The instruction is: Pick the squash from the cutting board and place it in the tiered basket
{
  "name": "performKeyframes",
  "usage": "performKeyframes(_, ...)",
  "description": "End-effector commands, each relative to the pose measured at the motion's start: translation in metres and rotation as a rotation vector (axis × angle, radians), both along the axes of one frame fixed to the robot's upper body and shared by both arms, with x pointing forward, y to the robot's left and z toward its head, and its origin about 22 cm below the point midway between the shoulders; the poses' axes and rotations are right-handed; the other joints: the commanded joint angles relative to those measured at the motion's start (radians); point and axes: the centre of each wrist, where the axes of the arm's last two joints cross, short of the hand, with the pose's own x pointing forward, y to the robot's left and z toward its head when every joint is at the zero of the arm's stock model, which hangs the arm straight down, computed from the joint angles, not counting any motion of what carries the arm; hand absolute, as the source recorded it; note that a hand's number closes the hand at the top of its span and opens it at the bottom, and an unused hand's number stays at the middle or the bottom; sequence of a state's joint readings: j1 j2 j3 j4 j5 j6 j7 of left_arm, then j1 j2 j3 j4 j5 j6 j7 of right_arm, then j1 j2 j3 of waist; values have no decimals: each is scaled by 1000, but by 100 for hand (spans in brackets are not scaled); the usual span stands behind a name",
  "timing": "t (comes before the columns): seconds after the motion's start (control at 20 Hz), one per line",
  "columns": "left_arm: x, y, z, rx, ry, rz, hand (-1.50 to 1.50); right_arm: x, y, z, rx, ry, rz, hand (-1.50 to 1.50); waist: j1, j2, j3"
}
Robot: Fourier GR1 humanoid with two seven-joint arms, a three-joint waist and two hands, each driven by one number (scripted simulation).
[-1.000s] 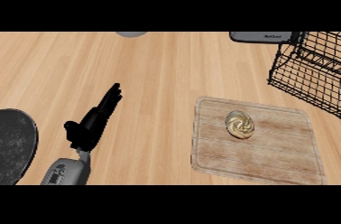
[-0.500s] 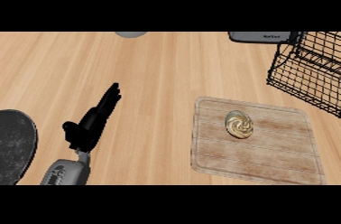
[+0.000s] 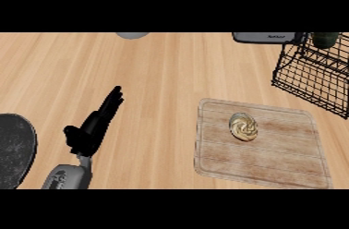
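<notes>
Head view: on the light wooden counter (image 3: pixel 170 71) lies a pale rectangular wooden cutting board (image 3: pixel 273 159) at about four o'clock from the centre. A small round, cream and tan swirled bun (image 3: pixel 244 127) rests on the board, in its upper middle part. The black wire tiered basket (image 3: pixel 313 78) stands at two o'clock, with the dark green squash at its top. The left hand (image 3: pixel 92 126), black on a grey forearm, shows at eight o'clock; its fingers are straight and pressed together, pointing to about one o'clock, and it holds nothing. A dark round plate (image 3: pixel 14 147) lies at nine o'clock, at the left edge. A grey device (image 3: pixel 267 37) is at the top edge.
</notes>
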State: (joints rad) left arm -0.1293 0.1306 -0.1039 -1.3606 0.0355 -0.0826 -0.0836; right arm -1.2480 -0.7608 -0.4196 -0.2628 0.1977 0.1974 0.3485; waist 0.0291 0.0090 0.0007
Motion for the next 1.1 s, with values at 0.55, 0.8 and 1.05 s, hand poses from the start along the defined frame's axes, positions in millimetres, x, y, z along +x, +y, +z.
performKeyframes(0.55, -3, 1, -5, -2, 16, 18, 0, -101, -126, 28, -127, -403, -611, -150, -28, 1, 2)
performKeyframes(0.8, -12, 15, -2, 4, 4, 38, 0, -174, -183, 41, -46, -485, -619, -150, -25, -2, 3)
performKeyframes(1.05, -21, 8, -10, -19, 14, 52, 0, -245, -222, 27, -66, -426, -582, -150, -40, -3, 6)
